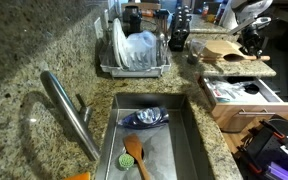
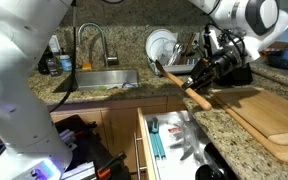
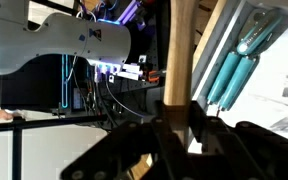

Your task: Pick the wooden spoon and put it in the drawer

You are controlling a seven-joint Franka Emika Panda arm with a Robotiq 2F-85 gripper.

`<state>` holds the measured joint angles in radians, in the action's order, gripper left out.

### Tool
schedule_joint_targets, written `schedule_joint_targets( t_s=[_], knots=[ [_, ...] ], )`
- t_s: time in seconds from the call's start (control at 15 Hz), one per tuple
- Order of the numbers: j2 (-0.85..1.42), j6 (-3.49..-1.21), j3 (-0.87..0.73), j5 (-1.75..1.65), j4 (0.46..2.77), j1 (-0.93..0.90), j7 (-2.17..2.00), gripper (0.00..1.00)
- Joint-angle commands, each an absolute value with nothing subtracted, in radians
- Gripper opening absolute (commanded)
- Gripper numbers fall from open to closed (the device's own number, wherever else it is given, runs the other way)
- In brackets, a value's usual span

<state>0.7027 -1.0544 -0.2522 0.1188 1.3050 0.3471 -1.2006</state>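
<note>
The black two-finger gripper (image 2: 196, 85) is clenched around one slim pale wooden spoon (image 2: 174, 80), held tilted in the air above the speckled granite counter (image 2: 114, 100). The wrist view shows the handle (image 3: 181, 50) rising straight from between the fingers. Just below, one shallow light-wood drawer (image 2: 142, 150) stands pulled out, with teal-handled utensils (image 2: 156, 138) on its white inside.

No legible text or labels anywhere
</note>
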Motion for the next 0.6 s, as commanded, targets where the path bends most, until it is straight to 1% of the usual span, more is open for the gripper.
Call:
schedule_joint_targets(
  t_s=[0.0, 0.2, 0.27, 0.47, 0.53],
  knots=[
    [0.644, -1.155, -0.299, 0.119, 1.537, 0.241, -1.398, 0.07],
    [0.623, -1.157, -0.321, 0.089, 1.696, 0.182, -1.541, 0.07],
    [0.698, -1.119, -0.296, 0.105, 1.55, 0.212, -1.482, 0.28],
    [0.686, -1.131, -0.306, 0.096, 1.638, 0.188, -1.53, 0.28],
    [0.687, -1.111, -0.319, 0.077, 1.638, 0.18, -1.561, 0.07]
  ],
)
